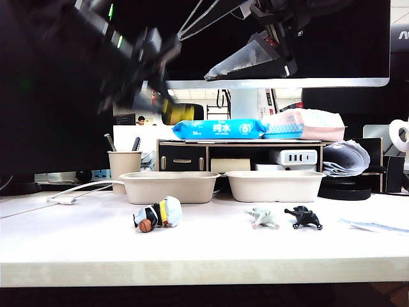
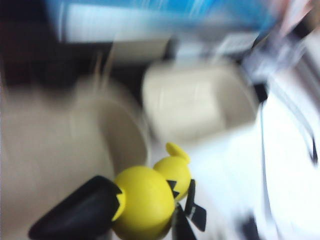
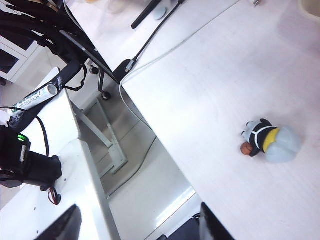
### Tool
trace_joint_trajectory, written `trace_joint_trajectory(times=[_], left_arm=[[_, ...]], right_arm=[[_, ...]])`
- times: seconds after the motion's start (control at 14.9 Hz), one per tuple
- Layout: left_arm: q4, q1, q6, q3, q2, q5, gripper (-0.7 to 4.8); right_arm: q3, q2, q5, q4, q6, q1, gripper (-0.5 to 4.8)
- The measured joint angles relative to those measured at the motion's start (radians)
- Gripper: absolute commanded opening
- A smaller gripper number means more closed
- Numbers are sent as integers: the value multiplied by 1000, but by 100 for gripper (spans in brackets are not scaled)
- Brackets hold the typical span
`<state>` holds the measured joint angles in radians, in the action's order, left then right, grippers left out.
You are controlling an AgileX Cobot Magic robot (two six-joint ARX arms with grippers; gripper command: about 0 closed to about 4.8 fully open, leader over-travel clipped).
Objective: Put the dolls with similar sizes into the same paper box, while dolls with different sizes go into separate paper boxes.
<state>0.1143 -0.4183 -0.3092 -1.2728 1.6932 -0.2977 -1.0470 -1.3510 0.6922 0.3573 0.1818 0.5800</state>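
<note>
Carrying yellow doll [image 2: 150,200] in clamped left gripper [image 2: 150,220] — fast swing risks slipping short of paper boxes [image 1: 169,187]. Right gripper [image 3: 135,222] raised, jaws apart, idle.

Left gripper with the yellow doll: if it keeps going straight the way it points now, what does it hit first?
Hedged, the left wrist view is badly blurred. The left gripper, shut on the yellow doll, points toward the paper boxes. Nothing appears between, so probably a box first; depth is unclear.

Yellow figure [image 2: 150,200] aloft; three dolls [image 1: 158,214] before two paper boxes [image 1: 171,187]
</note>
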Motion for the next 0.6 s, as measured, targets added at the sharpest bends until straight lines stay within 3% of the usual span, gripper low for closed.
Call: trace_joint_trajectory(times=[0.07,0.27,0.6], left_arm=[[-5,15,37,-51,0,21,-6],[-18,89,45,-103,45,27,-6],[40,110,47,-119,185,-79,-6]], right_arm=[[0,0,0,0,-8,-4,305],[0,0,1,0,-23,-14,306],[0,0,-26,-32,-28,-31,306]])
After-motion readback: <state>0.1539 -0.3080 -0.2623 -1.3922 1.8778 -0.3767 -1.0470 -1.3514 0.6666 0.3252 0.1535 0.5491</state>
